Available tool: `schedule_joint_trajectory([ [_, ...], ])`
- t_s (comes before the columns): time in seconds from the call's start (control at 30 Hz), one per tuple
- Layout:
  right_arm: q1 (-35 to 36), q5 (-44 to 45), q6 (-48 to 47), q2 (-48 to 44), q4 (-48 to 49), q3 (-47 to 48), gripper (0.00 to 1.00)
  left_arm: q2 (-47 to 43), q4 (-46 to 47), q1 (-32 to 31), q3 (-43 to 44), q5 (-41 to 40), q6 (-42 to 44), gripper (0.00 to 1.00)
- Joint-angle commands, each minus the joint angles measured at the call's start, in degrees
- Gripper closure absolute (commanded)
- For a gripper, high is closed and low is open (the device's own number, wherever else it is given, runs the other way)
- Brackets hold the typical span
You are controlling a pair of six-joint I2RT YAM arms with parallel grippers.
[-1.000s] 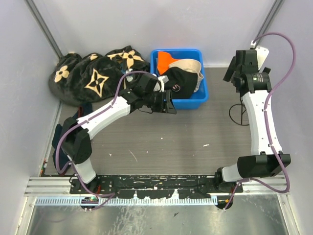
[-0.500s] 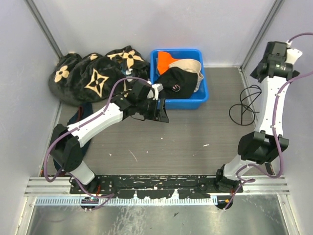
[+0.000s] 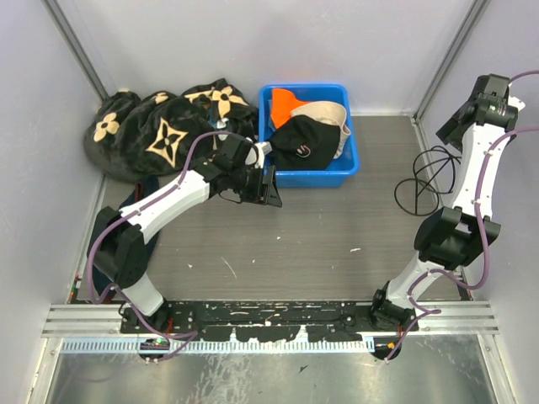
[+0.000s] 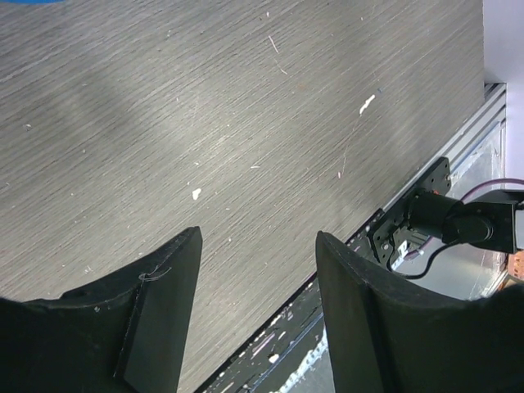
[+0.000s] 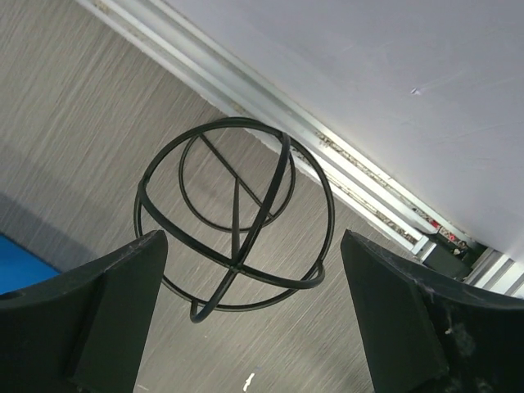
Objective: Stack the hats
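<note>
My left gripper [image 4: 258, 246] hangs spread with nothing in it, just beside the blue bin [image 3: 349, 165]. The black hat [image 3: 301, 143], beige hat [image 3: 327, 118] and orange hat [image 3: 285, 103] are piled inside. My right gripper [image 5: 251, 237] gapes wide above a wire stand [image 5: 236, 221].

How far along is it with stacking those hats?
Barely started, it seems. Done: nothing tidy yet; the black hat, beige hat and orange hat lie heaped in the blue bin. In hand: nothing; the left claw by the bin and the right claw above the wire stand are open, empty. Left: all the stacking.
</note>
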Motion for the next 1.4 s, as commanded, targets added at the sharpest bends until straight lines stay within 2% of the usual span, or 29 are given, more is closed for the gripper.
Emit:
schedule_joint_trajectory([
  [0.0, -0.1, -2.7, 0.1, -0.5, 0.4, -1.1, 0.08, 0.7, 0.2, 1.1, -1.1, 2.6, 0.8, 0.35],
  [0.27, -0.4, -3.3, 0.3, -1.3, 2.4, -5.8, 0.17, 1.2, 0.4, 3.1, -2.4, 4.3, 0.6, 0.35],
  [0.5, -0.5, -3.9, 0.5, -1.2, 4.3, -8.7, 0.2, 2.3, 0.4, 4.3, -2.7, 5.5, 0.5, 0.35],
  [0.57, -0.6, -3.9, 0.3, -1.1, 4.7, -8.7, 0.3, 2.4, 0.5, 4.5, -2.9, 5.7, 0.5, 0.35],
  [0.67, -0.5, -3.9, 0.0, -1.1, 4.9, -8.8, 0.53, 2.7, 0.5, 4.7, -3.2, 5.8, 0.4, 0.35],
  [0.77, -0.6, -4.0, -0.1, -1.4, 5.1, -8.8, 0.67, 2.8, 0.6, 4.7, -3.4, 5.8, 0.3, 0.35],
  [0.97, -0.6, -5.9, 0.2, -2.7, 5.2, -8.5, 0.75, 3.5, -0.2, 4.8, -2.9, 6.2, 0.7, 0.35],
  [1.07, -0.5, -8.7, 0.3, -3.3, 5.4, -9.0, 0.87, 3.9, -1.7, 5.0, -2.0, 6.0, 1.6, 0.35],
  [1.37, -0.6, -13.2, 1.2, -5.6, 4.4, -7.0, 0.94, 4.1, -3.1, 7.0, -0.1, 6.8, 1.5, 0.35],
])
